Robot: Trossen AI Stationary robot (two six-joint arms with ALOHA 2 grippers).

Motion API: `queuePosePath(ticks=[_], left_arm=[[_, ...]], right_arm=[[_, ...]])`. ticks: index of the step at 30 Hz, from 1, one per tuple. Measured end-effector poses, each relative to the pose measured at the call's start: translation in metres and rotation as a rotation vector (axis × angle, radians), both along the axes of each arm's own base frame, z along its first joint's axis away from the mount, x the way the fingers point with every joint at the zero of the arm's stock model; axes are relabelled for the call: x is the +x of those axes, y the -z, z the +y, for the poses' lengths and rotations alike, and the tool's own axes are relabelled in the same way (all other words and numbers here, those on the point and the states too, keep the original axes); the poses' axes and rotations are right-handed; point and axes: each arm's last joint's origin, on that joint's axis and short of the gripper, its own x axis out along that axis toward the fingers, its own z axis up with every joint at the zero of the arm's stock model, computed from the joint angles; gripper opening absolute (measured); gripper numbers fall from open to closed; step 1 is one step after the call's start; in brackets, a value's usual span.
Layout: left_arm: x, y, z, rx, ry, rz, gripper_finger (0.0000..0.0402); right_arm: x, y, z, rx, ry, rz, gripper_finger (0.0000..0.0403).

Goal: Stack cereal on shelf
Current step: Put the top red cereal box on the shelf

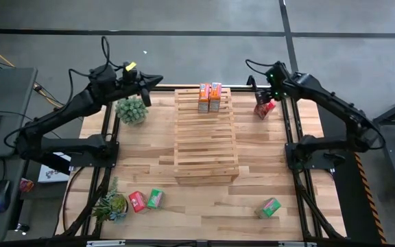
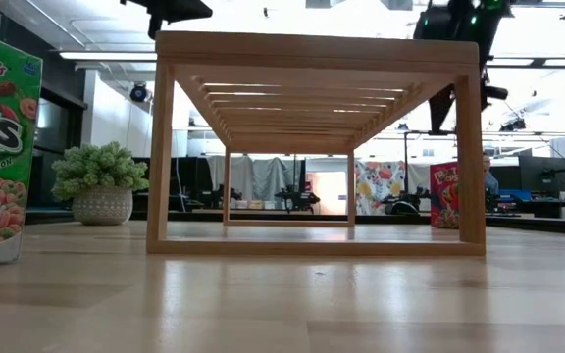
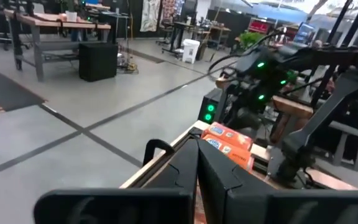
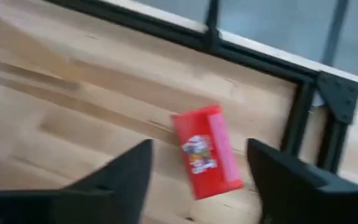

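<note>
The light-wood slatted shelf stands mid-table. Two orange cereal boxes stand side by side on its far end, also in the left wrist view. A red box stands on the table right of the shelf's far end. My right gripper hovers open above it, and its fingers are still well above the red box without touching. My left gripper is shut and empty, raised over the far-left corner. A red box and two green boxes lie near the near edge.
One potted plant stands under the left arm, another at the near-left corner beside the boxes. The black frame posts line both table sides. Bare planks lie to the right of the shelf.
</note>
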Motion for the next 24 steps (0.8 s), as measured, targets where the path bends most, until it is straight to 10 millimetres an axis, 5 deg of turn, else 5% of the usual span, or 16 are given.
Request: queuePosePath(ticks=[4, 8, 24], left_arm=[[0.0, 0.0, 0.0, -0.012, -0.001, -0.01, 0.0001], [0.003, 0.002, 0.001, -0.031, -0.001, -0.003, 0.0001], [0.007, 0.005, 0.004, -0.061, -0.002, -0.001, 0.0001]], right_arm=[[0.0, 0.011, -0.014, 0.071, -0.054, 0.003, 0.0345], [0.003, 0.021, -0.021, 0.115, -0.095, 0.054, 0.0379], [0.019, 0.071, -0.045, 0.288, -0.141, 0.227, 0.0329]])
